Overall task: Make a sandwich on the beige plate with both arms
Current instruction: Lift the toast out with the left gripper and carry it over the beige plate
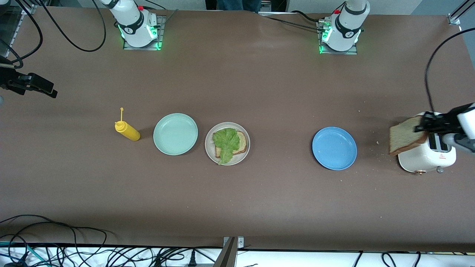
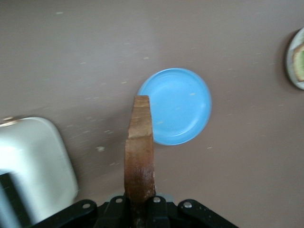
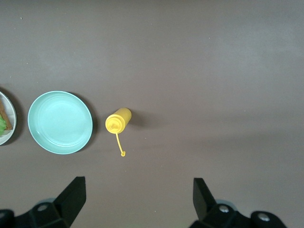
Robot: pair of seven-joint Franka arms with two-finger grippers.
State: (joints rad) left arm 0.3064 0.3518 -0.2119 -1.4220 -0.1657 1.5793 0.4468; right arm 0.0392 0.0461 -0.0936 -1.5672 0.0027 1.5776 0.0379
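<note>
The beige plate (image 1: 210, 149) lies mid-table and carries one toasted bread slice (image 1: 242, 142) with a green lettuce leaf (image 1: 225, 141) on top. My left gripper (image 1: 421, 125) is up over the white toaster (image 1: 426, 157), shut on a second bread slice (image 1: 405, 135). The left wrist view shows that slice (image 2: 140, 152) edge-on, pinched in the left gripper (image 2: 140, 210). My right gripper (image 1: 49, 91) waits open over the table at the right arm's end. In its wrist view the right gripper (image 3: 140, 190) has nothing between its fingers.
A blue plate (image 1: 334, 148) lies between the toaster and the beige plate. A mint-green plate (image 1: 175, 134) sits beside the beige plate toward the right arm's end, with a yellow mustard bottle (image 1: 128, 130) past it. Crumbs dot the table near the toaster.
</note>
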